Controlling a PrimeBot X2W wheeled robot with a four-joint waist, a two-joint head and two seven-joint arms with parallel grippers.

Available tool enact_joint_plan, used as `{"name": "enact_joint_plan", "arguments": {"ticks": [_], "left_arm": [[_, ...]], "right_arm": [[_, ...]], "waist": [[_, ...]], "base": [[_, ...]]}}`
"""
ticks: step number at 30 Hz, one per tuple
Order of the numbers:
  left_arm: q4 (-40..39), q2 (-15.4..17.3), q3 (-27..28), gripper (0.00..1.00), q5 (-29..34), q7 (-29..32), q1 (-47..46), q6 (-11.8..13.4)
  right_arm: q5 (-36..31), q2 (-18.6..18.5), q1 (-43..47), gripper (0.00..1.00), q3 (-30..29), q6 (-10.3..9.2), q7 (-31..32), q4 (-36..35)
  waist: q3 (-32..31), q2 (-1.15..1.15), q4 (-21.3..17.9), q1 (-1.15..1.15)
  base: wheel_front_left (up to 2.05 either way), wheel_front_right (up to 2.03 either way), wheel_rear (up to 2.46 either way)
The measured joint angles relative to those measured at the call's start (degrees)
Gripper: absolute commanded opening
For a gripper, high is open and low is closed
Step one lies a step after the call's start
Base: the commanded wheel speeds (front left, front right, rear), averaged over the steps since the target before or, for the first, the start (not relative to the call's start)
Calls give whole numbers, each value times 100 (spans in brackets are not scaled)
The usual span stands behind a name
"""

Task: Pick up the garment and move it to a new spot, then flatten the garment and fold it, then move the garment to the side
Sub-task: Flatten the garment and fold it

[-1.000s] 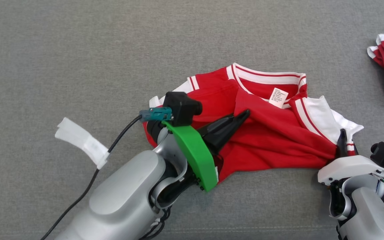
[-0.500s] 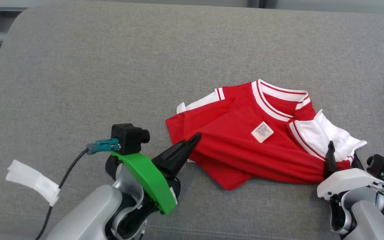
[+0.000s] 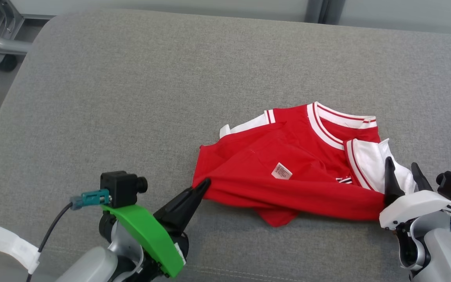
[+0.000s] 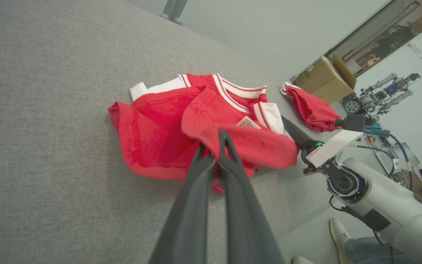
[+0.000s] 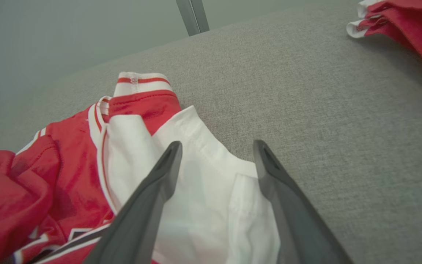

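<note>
Fingers of the left gripper [image 3: 205, 183] pinch the garment [image 3: 288, 156] at its left end; the right gripper [image 3: 401, 164] gapes wide over its right end.

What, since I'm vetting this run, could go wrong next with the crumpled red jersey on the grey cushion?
1. The left gripper is shut on one fold of the red short-sleeved jersey while the right gripper stands open over its white sleeve: a one-sided pull would likely drag and bunch it.
2. The jersey lies doubled over itself, label up; folding now may trap creases.
3. A smaller bunched red piece lies to the right; shifting the jersey there could tangle them.
</note>
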Motion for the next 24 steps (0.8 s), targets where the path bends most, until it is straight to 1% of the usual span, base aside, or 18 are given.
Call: {"name": "enact_joint_plan", "arguments": {"ticks": [2,7,9,15,16,17,18,22,24], "left_arm": [[-3,103,-8,0,1,51,133,47],[126,386,-86,0,-18,213,547,159],[207,397,-144,0,-100,230,706,163],[554,353,-338,0,-138,296,840,166],[622,327,-326,29,-119,272,840,167],[666,320,-315,62,-79,240,840,168],[683,320,-301,100,-46,211,840,170],[602,312,-283,100,-19,207,840,176],[383,300,-171,100,-153,209,838,169]], "right_arm": [[0,-44,0,100,-1,37,71,-31],[-46,-258,-1,100,20,45,336,-75],[-51,-339,-1,100,36,92,443,-78],[-49,-463,-1,100,11,94,646,-155],[-48,-464,-1,100,16,103,675,-169],[-48,-459,-1,100,34,120,686,-182],[-48,-447,-2,100,58,155,736,-199],[-48,-388,-2,100,163,170,833,-247],[-48,-375,-1,100,192,196,877,-300]], "waist": [[-11,0,-5,0],[-30,0,-10,0],[-26,0,-1,0],[10,0,97,0],[13,0,112,0],[11,0,121,0],[6,0,120,0],[-13,0,78,0],[-16,0,41,0]], "base": [[0,0,0],[0,0,0],[0,0,0],[0,0,0],[0,0,0],[0,0,0],[0,0,0],[0,0,0],[0,0,0]]}}
